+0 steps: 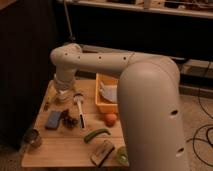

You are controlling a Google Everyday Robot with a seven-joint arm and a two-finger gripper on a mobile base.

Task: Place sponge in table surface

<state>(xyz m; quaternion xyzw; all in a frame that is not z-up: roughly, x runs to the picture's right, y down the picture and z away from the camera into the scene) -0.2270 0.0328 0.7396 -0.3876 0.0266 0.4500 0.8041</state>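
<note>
Gripper (63,95) hung at the arm's far end, left of the orange-yellow tub (101,106) as the camera saw it and over the back of the table. Its jaws stood apart, and I made out nothing between them.

Robot arm (145,100): pale and bulky, it swept in from the tub's right and crossed above it, hiding that side of the table.

Table (65,146): pale planks, square, carrying everything below.

Tub: it sat toward the back of the table, with a white crumpled item (108,92) inside.

Brush block (102,152): well in front of the tub, near the table's front edge.

Green curved vegetable (96,134): in front of the tub, lying flat.

Sponge (53,119): blue and flat, it lay on the planks left of the tub and a little forward. It sat in front of the gripper and apart from it, just beside a dark clump (70,120) that I could not identify.

Tin can (32,137): far left of the tub, at the table's front corner.

White-handled utensil (80,108): between the sponge and the tub.

Orange fruit (110,119): just in front of the tub.

Handling judgement: the sponge looked light, soft and compressible, neither fragile nor slippery. It would likely squash before it slid. I would take it across the two long edges, with the jaws set low and close to the planks. A light squeeze should do.
</note>
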